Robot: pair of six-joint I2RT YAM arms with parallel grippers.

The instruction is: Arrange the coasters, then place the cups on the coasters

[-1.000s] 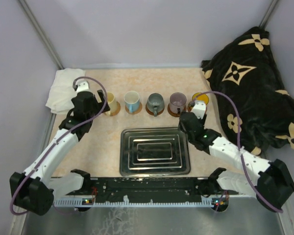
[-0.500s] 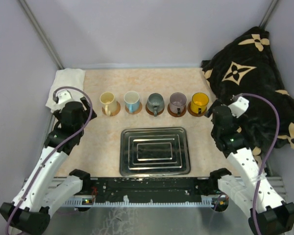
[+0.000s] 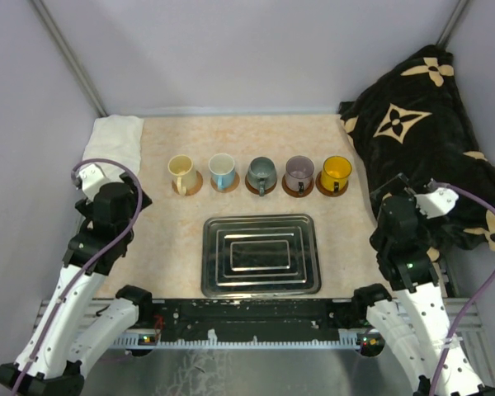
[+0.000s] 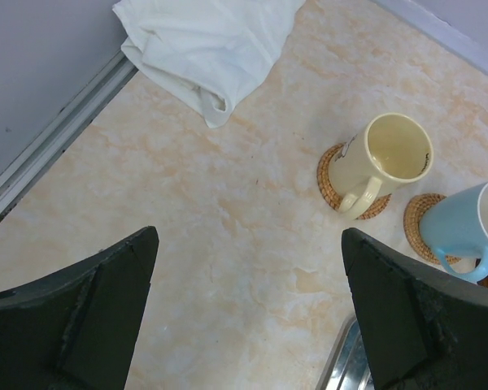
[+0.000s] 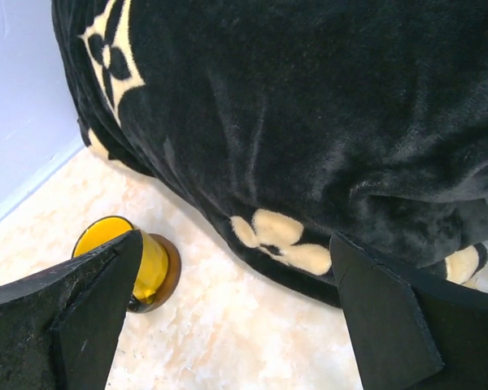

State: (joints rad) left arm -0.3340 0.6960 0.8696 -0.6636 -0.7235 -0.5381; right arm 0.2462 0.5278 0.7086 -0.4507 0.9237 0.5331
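Note:
Several cups stand in a row across the table, each on its own round coaster: cream-yellow (image 3: 180,168), light blue with white inside (image 3: 222,169), grey (image 3: 261,172), purple (image 3: 299,172) and orange-yellow (image 3: 336,171). My left gripper (image 4: 248,234) is open and empty over bare tabletop, with the cream-yellow cup (image 4: 388,153) on its woven coaster (image 4: 331,180) ahead to the right. My right gripper (image 5: 236,236) is open and empty too, and the orange-yellow cup (image 5: 152,264) on its dark coaster (image 5: 171,272) sits beside its left finger.
A rectangular metal tray (image 3: 261,282) lies near the front middle. A white cloth (image 3: 114,136) is bunched at the far left corner. A black blanket with cream flowers (image 3: 429,140) fills the right side, close to my right arm (image 3: 404,247).
Both arms have pulled back from the row of cups, left arm leftward, right arm rightward. The right gripper has opened and left the orange-yellow cup on its coaster.

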